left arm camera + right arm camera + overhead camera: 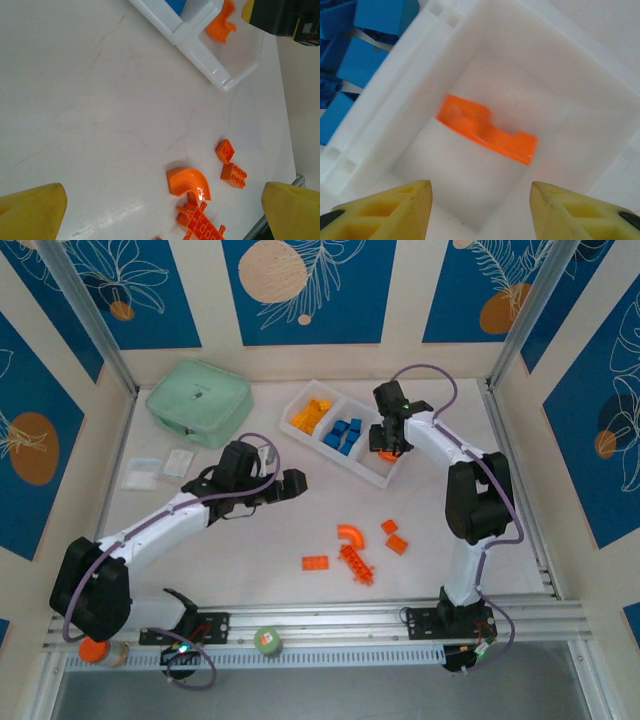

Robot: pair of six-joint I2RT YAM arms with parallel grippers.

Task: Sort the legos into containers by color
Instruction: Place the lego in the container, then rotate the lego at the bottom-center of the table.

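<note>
My right gripper (388, 447) (480, 200) hangs open over the right-hand container of the white tray (372, 476) (415, 95). A blurred orange-red lego (487, 129) (221, 26) is loose in that container below its fingers. Blue legos (345, 434) (365, 45) fill the middle container and yellow-orange legos (311, 416) the left one. On the table lie an orange arch (351, 535) (189, 182), a flat plate (315, 562), a long studded piece (358, 562) (202, 225) and two small bricks (389, 527) (233, 175). My left gripper (290, 485) (162, 210) is open, left of the tray, holding nothing.
A mint-green zip case (198, 402) sits at the back left, with clear packets (160, 468) in front of it. A green roll (267, 641) rests on the front rail. Metal frame posts border both sides of the table.
</note>
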